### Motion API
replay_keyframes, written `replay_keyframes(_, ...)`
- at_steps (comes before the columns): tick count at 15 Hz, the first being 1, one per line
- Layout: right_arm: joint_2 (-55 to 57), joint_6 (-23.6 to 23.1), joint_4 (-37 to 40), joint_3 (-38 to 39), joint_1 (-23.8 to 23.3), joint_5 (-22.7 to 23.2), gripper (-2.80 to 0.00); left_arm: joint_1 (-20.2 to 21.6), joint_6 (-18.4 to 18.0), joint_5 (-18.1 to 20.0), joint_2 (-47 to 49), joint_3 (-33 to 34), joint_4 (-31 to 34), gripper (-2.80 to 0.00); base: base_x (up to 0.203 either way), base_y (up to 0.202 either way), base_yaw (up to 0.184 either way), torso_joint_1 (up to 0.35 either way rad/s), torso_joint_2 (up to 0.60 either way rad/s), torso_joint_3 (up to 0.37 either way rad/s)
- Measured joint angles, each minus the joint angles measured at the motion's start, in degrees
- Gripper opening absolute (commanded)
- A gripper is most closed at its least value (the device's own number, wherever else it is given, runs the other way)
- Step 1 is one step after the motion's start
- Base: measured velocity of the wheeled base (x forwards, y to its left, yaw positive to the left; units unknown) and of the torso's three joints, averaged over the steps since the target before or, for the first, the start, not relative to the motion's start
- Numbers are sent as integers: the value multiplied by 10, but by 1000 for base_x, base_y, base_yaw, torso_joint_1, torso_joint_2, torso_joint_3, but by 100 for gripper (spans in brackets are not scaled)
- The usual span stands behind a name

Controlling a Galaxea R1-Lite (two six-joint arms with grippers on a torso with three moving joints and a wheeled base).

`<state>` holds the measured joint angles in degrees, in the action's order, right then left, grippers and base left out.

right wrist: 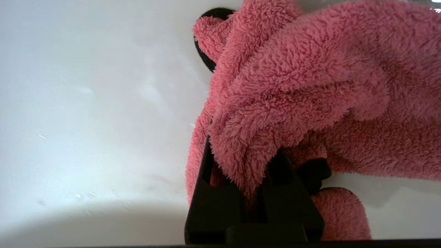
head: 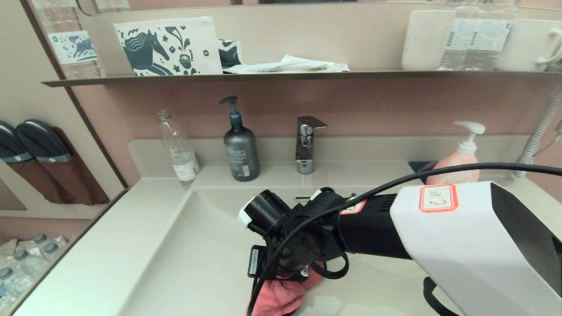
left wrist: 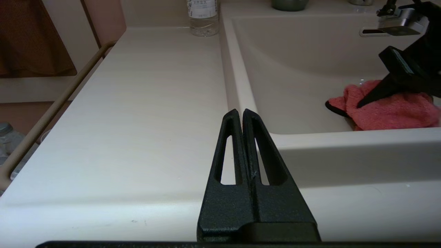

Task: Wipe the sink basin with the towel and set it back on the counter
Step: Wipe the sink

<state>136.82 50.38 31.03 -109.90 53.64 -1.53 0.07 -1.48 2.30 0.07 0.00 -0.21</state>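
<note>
Your right claw (right wrist: 255, 172) is clamped on the towel (right wrist: 310, 96): in the right wrist view the coral-pink pile bulges out between the two black fingers, which are pressed in on a fold of it. That close view also shows the towel's thin black edging and the pale, wet-looking floor of the sink basin (right wrist: 86, 103) right under the cloth.

In the head view the wrist and its cable cover the claw, so you only see the towel (head: 281, 298) poking out at the bottom centre of the frame, low in the sink basin (head: 210, 245).

The left wrist view gives you the side angle: the towel (left wrist: 386, 110) lies on the basin floor at the right of the frame with the right claw's black finger (left wrist: 379, 91) bearing on it.

Your left claw (left wrist: 243, 117) sits in the lower centre of that view with its fingers together, holding nothing, over the tabletop (left wrist: 137, 120) just beside the basin rim.

On writing, the red-bordered label (head: 438, 198) on the right forearm carries a handwritten mark that may read "2", but you cannot be sure. The grey pump bottle (head: 240, 151) beside the faucet (head: 306, 145) has a printed label too small to read.
</note>
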Motion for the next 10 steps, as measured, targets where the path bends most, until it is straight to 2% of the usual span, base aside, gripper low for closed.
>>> replay_keyframes(6, 34, -39, -76, -30, 0, -27, -280, 0, 0, 0, 0, 0, 0, -280, 0, 0, 0, 0, 0, 0)
replay_keyframes(10, 63, -87, -123, -30, -7, -118, -280, 0, 0, 0, 0, 0, 0, -280, 0, 0, 0, 0, 0, 0)
